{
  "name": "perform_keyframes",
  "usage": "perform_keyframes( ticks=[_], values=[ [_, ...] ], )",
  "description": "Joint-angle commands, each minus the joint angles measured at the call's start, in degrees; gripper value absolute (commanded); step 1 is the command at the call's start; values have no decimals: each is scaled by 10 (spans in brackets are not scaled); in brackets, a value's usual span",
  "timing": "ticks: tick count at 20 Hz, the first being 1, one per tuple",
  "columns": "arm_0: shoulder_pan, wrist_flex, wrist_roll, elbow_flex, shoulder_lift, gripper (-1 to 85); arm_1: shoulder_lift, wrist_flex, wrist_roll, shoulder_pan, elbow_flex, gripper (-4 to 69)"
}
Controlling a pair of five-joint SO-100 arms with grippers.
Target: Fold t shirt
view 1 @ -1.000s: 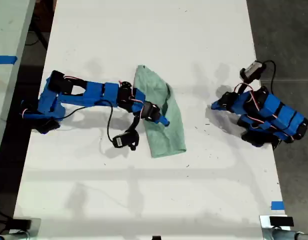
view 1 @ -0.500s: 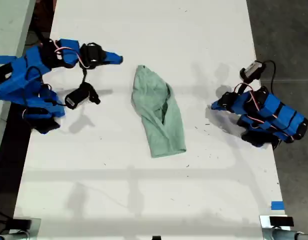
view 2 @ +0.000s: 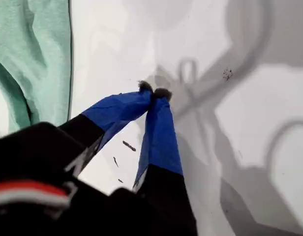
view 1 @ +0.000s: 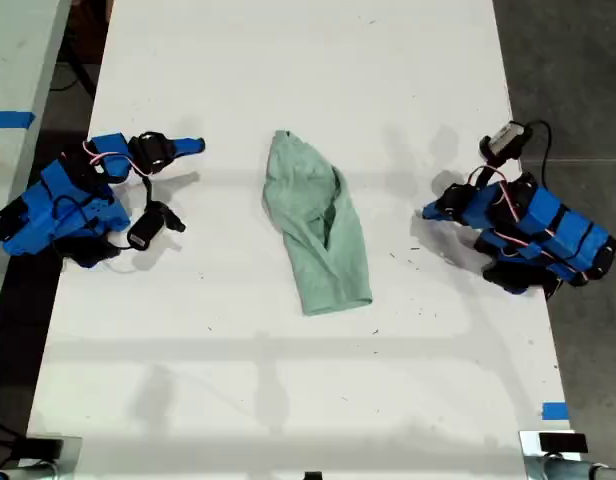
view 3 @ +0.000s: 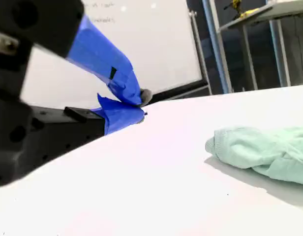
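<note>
The pale mint-green t shirt [view 1: 318, 225] lies bunched in a long strip mid-table, between the two arms. My first gripper [view 1: 430, 213] is at the exterior view's right on its folded arm. It is shut with nothing in it, its tips [view 2: 154, 92] touching just above the table, and the t shirt [view 2: 33, 59] lies a short way off. My second gripper [view 1: 196, 146] is at the exterior view's left, pulled back and pointing toward the shirt. It is shut [view 3: 140, 105] on nothing, low over the table, with one end of the t shirt [view 3: 264, 152] ahead of it.
The white table [view 1: 288, 400] carries both arm bases. Blue tape [view 1: 554, 411] marks its edge at the exterior view's lower right. Another table [view 1: 13, 70] stands beyond the exterior view's left edge, and dark floor [view 1: 578, 60] lies to the right. The second wrist view shows a whiteboard [view 3: 141, 44].
My second gripper came off the t shirt, swung away to the exterior view's left and folded back low. The t shirt stays as it lay. My first arm has not moved.
</note>
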Motion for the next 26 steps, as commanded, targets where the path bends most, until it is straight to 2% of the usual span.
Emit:
perform_keyframes(
  ticks=[1, 10, 14, 26],
  values=[
    [-2, 8, -21, 23, 6, -2, 7, -3, -5, 4, 18, 13],
    [-14, 25, -47, 23, 6, 2, 7, -3, -5, 3, 18, 13],
    [-29, 47, -104, 23, 6, -2, 7, -12, -11, 4, 19, 13],
    [-36, 47, -100, 23, 6, -2, 7, -12, -3, 6, 21, 13]
  ],
)
